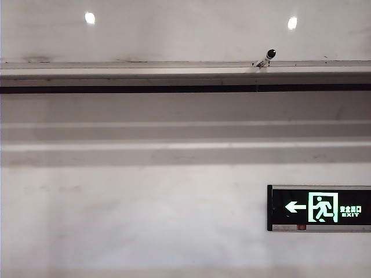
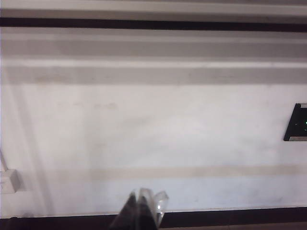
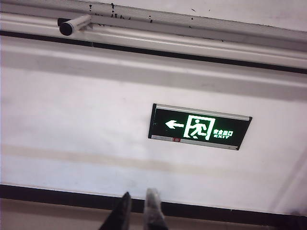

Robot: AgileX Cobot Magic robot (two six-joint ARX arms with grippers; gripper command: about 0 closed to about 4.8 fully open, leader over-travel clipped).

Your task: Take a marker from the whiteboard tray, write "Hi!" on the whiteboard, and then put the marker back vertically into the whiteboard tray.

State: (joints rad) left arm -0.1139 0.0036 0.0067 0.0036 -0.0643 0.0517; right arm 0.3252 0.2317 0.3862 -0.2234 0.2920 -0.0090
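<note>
A security camera, white with a black front, is mounted at the ledge high on the wall. The right wrist view shows the same security camera sticking out from the ledge (image 3: pixel 192 40), far from my right gripper (image 3: pixel 139 201). That gripper's fingers stand almost together with only a narrow slit and nothing between them. My left gripper (image 2: pixel 142 199) is blurred, its fingers pressed together and empty, low before the wall under the ledge (image 2: pixel 153 12). Neither gripper appears in the exterior view.
A black-and-green exit sign (image 1: pixel 319 207) hangs on the wall below the ledge, at the right. It also shows as the exit sign (image 3: pixel 200 126) ahead of my right gripper. A white wall socket (image 2: pixel 8 181) and a dark skirting strip (image 2: pixel 240 218) lie low on the wall.
</note>
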